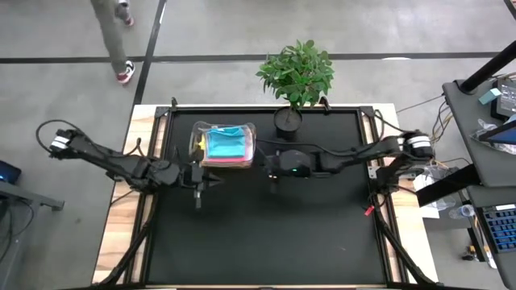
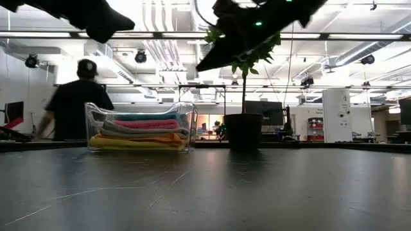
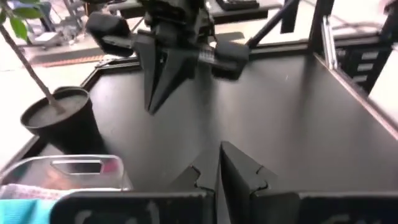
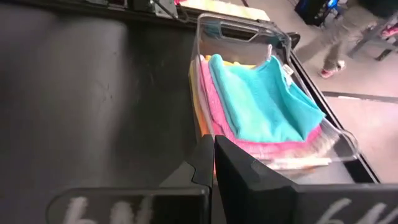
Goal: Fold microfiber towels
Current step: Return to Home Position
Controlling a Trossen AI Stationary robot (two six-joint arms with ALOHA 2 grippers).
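Note:
The microfiber towels (image 4: 261,99) lie stacked flat in a clear plastic box (image 1: 224,145) at the table's far middle. Teal is on top, with pink, grey, orange and yellow below it (image 2: 141,131). My left gripper (image 1: 216,179) hangs shut above the table just near-left of the box, with its fingers (image 3: 219,163) pointing toward the right arm. My right gripper (image 1: 268,167) hangs shut just right of the box, aimed at the stack (image 4: 212,158). Its shut fingers also show in the left wrist view (image 3: 152,102). Neither gripper touches anything.
A potted plant (image 1: 289,119) stands at the far edge, right of the box and close behind my right arm. A raised black frame rail (image 1: 367,153) runs along the table's sides. A person (image 2: 74,102) moves about beyond the far edge.

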